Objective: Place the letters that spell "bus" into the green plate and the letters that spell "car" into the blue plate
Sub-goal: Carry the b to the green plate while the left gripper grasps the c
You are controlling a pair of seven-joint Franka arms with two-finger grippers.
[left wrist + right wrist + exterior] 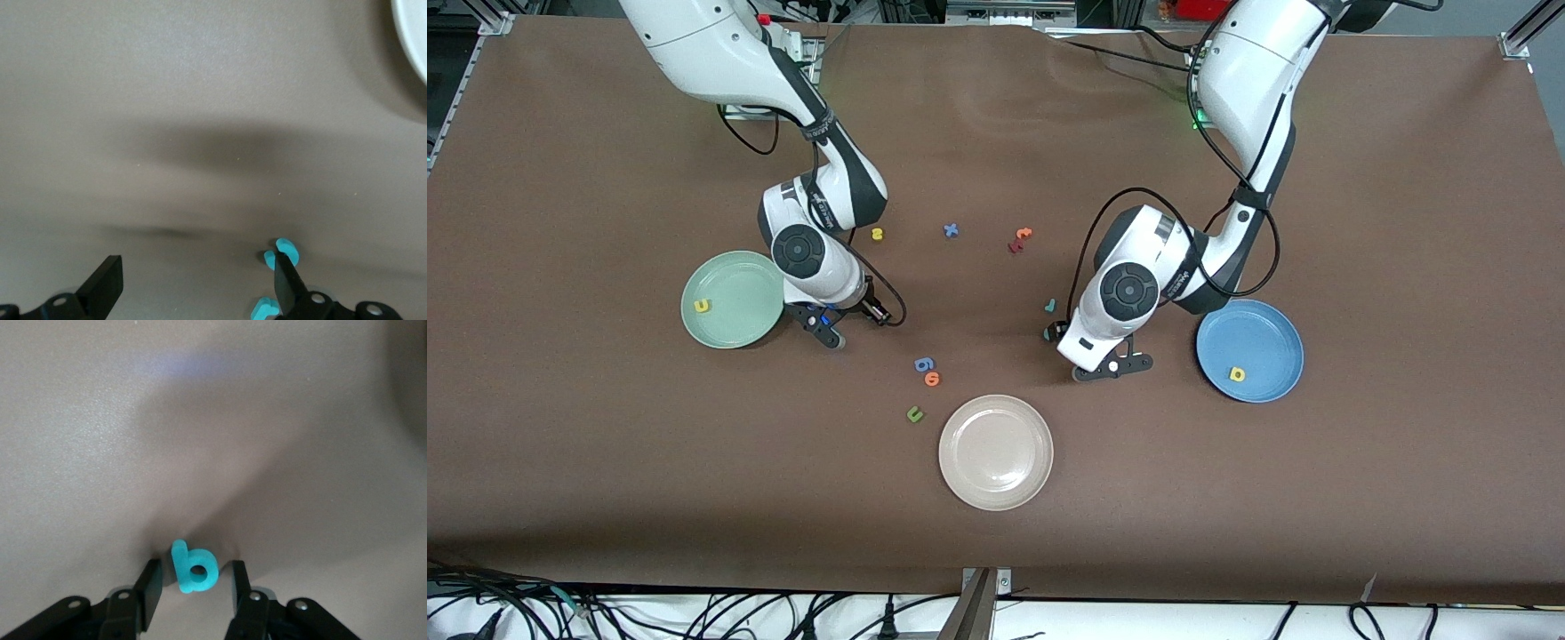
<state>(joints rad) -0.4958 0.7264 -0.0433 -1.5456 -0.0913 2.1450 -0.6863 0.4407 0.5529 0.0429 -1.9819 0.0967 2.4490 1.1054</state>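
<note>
Starting at the right arm's end of the table, I see the green plate [738, 280] with the yellow "u" [703, 306] already lying in it. Just beside that plate the right gripper [829, 331] is down at the table. In its wrist view the teal "b" [193, 569] lies flat between the two fingers [150, 587]. The jaws are partly drawn in around it, with a thin gap on each side, so nothing is pinched.

The yellow "s" [877, 234] sits farther from the front camera, close to the right arm's wrist. A blue "x" [951, 230] comes next along the table, then an orange "t" [1024, 234] touching a red letter [1015, 245].

Nearer the camera, a blue "g" [923, 364] and an orange "o" [932, 379] lie touching. The dark green "u" [914, 413] is close by them, beside the cream plate [996, 427].

The teal "r" [1050, 306] and the teal "c" [1048, 334] lie near each other. The "c" is half hidden by the left arm's wrist.

The left gripper [1112, 367] hangs low with its jaws spread wide and holds nothing. Both teal letters sit by one fingertip, at the edge of the gap.

At the left arm's end, the blue plate [1254, 324] holds the yellow "a" [1237, 373].
</note>
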